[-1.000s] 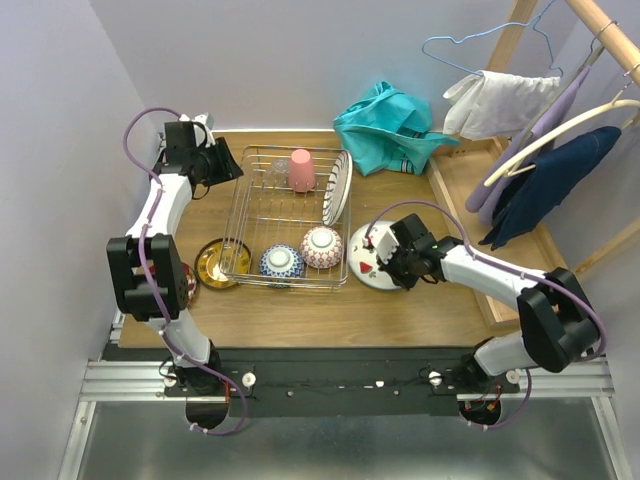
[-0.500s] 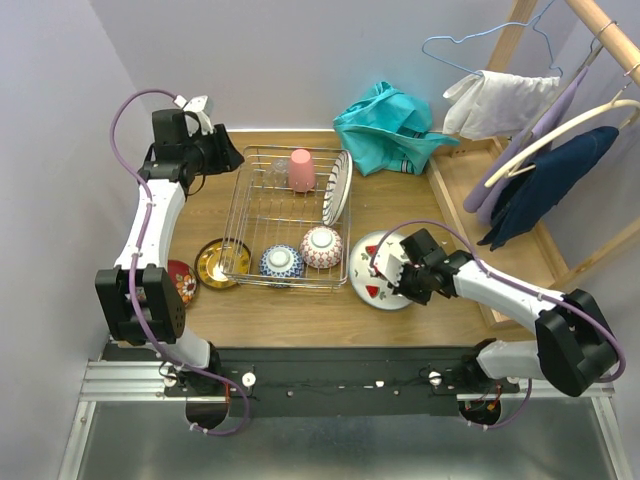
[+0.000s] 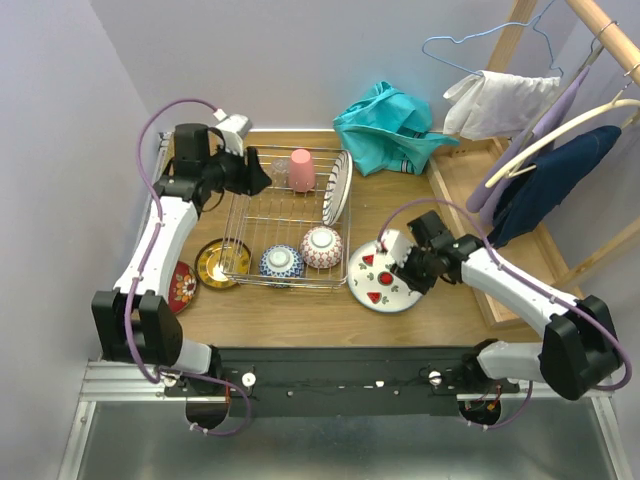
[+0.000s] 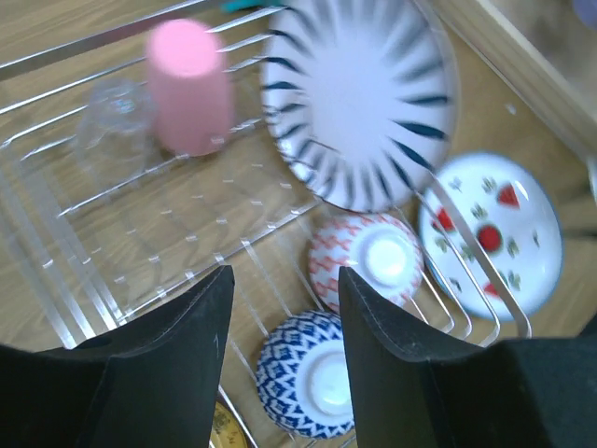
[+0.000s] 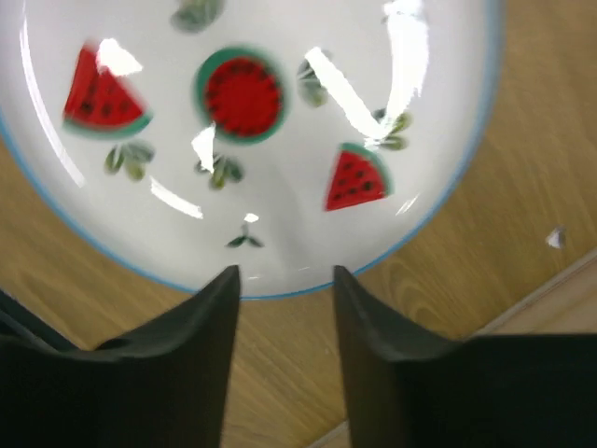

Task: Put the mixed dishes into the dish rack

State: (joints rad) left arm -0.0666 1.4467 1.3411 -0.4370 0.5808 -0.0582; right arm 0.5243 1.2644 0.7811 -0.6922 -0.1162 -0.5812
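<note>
The dish rack (image 3: 290, 285) holds a pink cup (image 3: 301, 169) (image 4: 189, 87), a clear glass (image 4: 117, 117), an upright blue-striped plate (image 3: 337, 187) (image 4: 359, 98), a red patterned bowl (image 3: 321, 246) (image 4: 364, 261) and a blue patterned bowl (image 3: 281, 262) (image 4: 312, 373). A gold saucer (image 3: 213, 263) and a red saucer (image 3: 181, 283) lie on the table left of the rack. The white plate with watermelon marks (image 3: 385, 282) (image 5: 252, 121) lies flat right of the rack. My right gripper (image 3: 402, 268) (image 5: 283, 275) is open at its rim. My left gripper (image 3: 258, 175) (image 4: 284, 289) hovers open above the rack, holding nothing.
A teal cloth (image 3: 385, 125) is heaped at the back behind the rack. A wooden clothes frame (image 3: 520, 40) with hangers, a white garment and dark garments stands on the right, its wooden base (image 3: 462, 185) close to my right arm. A wall runs along the left.
My right gripper opened and let go of the watermelon plate, which now lies flat, nearer the front. My left arm swung from the back-left corner to above the rack.
</note>
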